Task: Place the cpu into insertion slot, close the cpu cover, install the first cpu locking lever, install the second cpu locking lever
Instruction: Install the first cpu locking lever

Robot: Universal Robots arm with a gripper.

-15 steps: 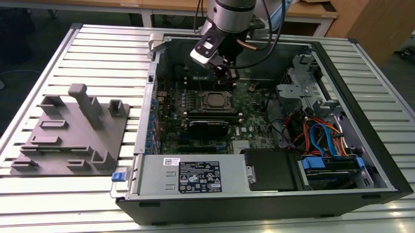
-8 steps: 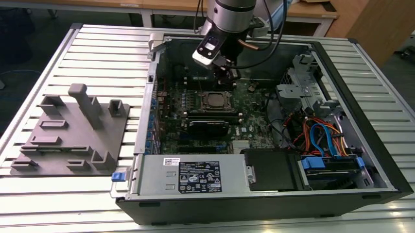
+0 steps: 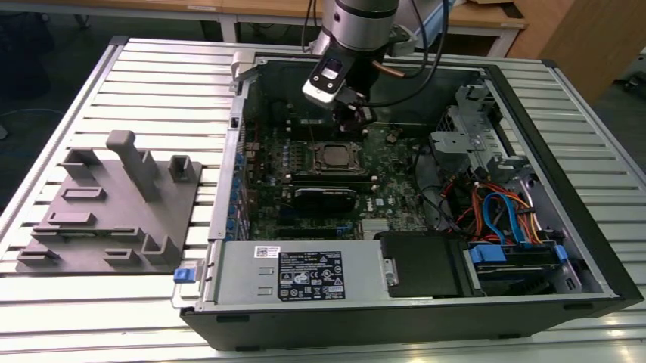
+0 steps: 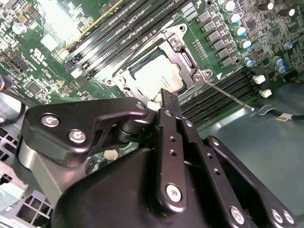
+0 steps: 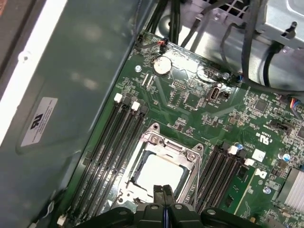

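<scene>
The cpu (image 5: 159, 173) lies with its silver-grey top up in the insertion slot (image 3: 338, 156) on the green board. The cpu cover (image 5: 166, 145) lies flat on it, its silvery frame ringing the chip (image 4: 159, 78) in both wrist views. A thin metal locking lever (image 4: 230, 95) sticks out from one corner of the frame, away from the socket. My gripper (image 5: 164, 190) hangs just above the edge of the socket, its two black fingers pressed together with nothing between them. In the exterior view the gripper (image 3: 353, 113) is just behind the socket.
Long black memory slots (image 5: 111, 142) flank the socket on both sides. The open computer case (image 3: 565, 227) has tall walls, with cable bundles (image 3: 504, 212) and a drive cage at the exterior view's right. A grey fixture block (image 3: 111, 204) sits on the slatted table at the left.
</scene>
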